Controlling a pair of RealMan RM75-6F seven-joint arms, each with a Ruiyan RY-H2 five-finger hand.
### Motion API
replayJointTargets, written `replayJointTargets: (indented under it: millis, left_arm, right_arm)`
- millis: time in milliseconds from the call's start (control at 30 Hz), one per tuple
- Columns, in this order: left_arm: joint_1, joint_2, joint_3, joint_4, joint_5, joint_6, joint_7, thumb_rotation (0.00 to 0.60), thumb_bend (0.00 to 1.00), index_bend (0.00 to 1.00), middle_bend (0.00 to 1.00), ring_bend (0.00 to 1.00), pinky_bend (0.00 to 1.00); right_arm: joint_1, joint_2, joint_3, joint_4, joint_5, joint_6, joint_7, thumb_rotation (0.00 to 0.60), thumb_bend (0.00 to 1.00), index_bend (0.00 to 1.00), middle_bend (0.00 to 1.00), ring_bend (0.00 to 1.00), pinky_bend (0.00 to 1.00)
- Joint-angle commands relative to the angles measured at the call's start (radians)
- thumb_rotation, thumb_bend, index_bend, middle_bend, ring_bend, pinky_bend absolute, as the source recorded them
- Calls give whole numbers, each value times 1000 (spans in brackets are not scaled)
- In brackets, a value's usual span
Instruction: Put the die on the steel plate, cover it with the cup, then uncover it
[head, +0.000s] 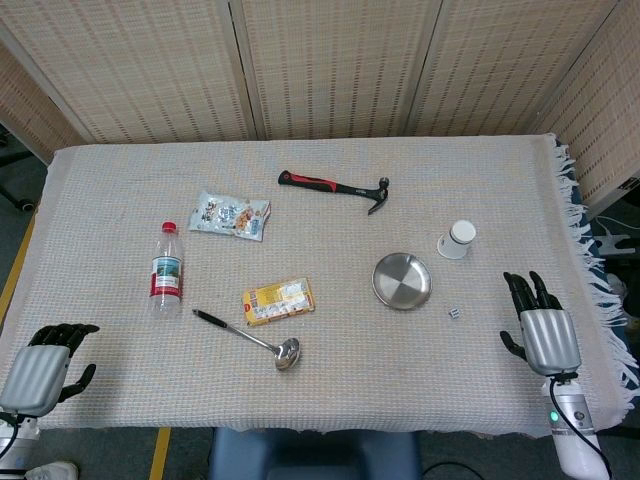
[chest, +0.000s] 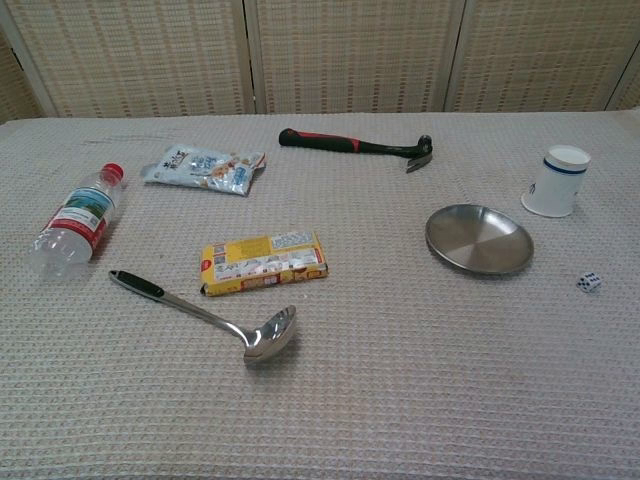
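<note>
A small white die (head: 455, 313) (chest: 589, 282) lies on the cloth just right of the round steel plate (head: 402, 281) (chest: 479, 238). A white paper cup (head: 457, 239) (chest: 556, 181) stands upside down behind the plate, to its right. My right hand (head: 538, 325) is held up near the table's right front edge, fingers stretched and apart, holding nothing, a short way right of the die. At the front left corner my left hand (head: 45, 368) is held up with its fingers loosely bent and nothing in it. Neither hand shows in the chest view.
A hammer (head: 335, 188) lies at the back. A snack packet (head: 230, 215), a water bottle (head: 167, 268) lying flat, a yellow biscuit pack (head: 278, 301) and a steel ladle (head: 250, 338) fill the left half. The cloth's fringed edge (head: 580, 215) runs down the right.
</note>
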Motion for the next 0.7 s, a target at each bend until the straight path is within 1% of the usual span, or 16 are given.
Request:
replayJointTargets:
  millis: [33, 167, 300, 367, 400, 467, 533, 567, 700]
  left_arm:
    - [1, 1, 0, -3, 3, 3, 0, 600, 334, 267, 283, 228, 238]
    - [4, 4, 3, -9, 14, 12, -5, 600, 334, 265, 283, 228, 238]
    - [4, 7, 1, -6, 22, 17, -22, 600, 336, 254, 283, 228, 241]
    - [5, 7, 2, -1, 26, 20, -27, 600, 336, 251, 283, 228, 242]
    - [5, 8, 3, 0, 27, 19, -31, 600, 336, 250, 283, 228, 242]
    - [6, 12, 6, 0, 30, 16, -42, 600, 335, 246, 284, 228, 244]
    - [7, 18, 7, -3, 30, 16, -46, 600, 335, 244, 284, 229, 249]
    - [8, 19, 6, -6, 30, 19, -48, 600, 335, 244, 283, 230, 250]
    - [12, 21, 2, -13, 32, 33, -49, 600, 336, 243, 284, 231, 251]
  right_arm:
    - [-9, -5, -6, 5, -24, 16, 18, 600, 114, 0, 99, 9, 300]
    - [-20, 2, -14, -2, -45, 27, 40, 600, 114, 3, 100, 9, 300]
    - [-22, 19, -17, -26, -47, 11, 60, 600, 114, 24, 99, 9, 307]
    - [-18, 20, -19, -25, -49, -2, 53, 600, 114, 57, 141, 47, 344]
    - [-17, 17, -21, -21, -47, -9, 43, 600, 114, 94, 201, 101, 380]
    - [-13, 8, -24, -12, -33, -30, 9, 600, 114, 192, 368, 263, 480]
    - [-8, -2, -29, 1, -30, -47, -22, 600, 114, 244, 504, 402, 593]
    - [-5, -5, -30, 8, -35, -51, -31, 600, 114, 263, 561, 454, 642]
    - [8, -31, -31, 73, -100, -26, -21, 600, 114, 349, 734, 607, 770]
